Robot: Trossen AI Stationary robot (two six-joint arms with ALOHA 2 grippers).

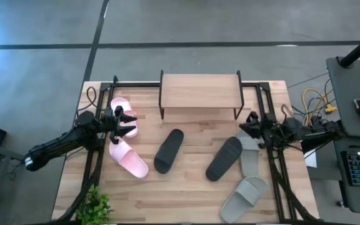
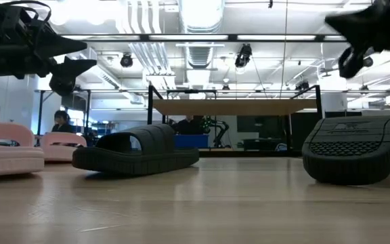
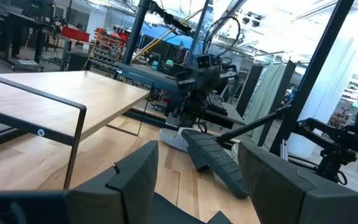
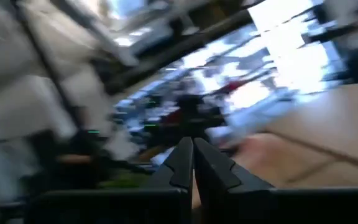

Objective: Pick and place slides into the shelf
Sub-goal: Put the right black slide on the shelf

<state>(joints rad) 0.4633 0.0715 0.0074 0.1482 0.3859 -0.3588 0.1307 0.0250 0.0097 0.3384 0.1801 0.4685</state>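
Slides scattered on the tabletop, both grippers empty

From my station I see the left gripper raised above the two pale pink slides at the left edge, its fingers spread apart with nothing between them. One pink slide lies under that gripper toward the shelf; the other sits just in front of it, angled toward the tabletop front.

The right gripper hangs over the right side, fingers pressed together, holding nothing. Just beside it lies one black slide, long axis diagonal, its far end pointing up toward that gripper. The second black slide rests near the middle, well apart from both grippers, also tilted on a diagonal.

Two grey slides lie at the right: one partly under the right arm, running roughly front to back, the other near the front edge, slanted.

The shelf stands at the back centre, light wooden top on thin dark legs, and I see no slide on its top board. From the low camera the black slides show a wide strap and a ridged sole.
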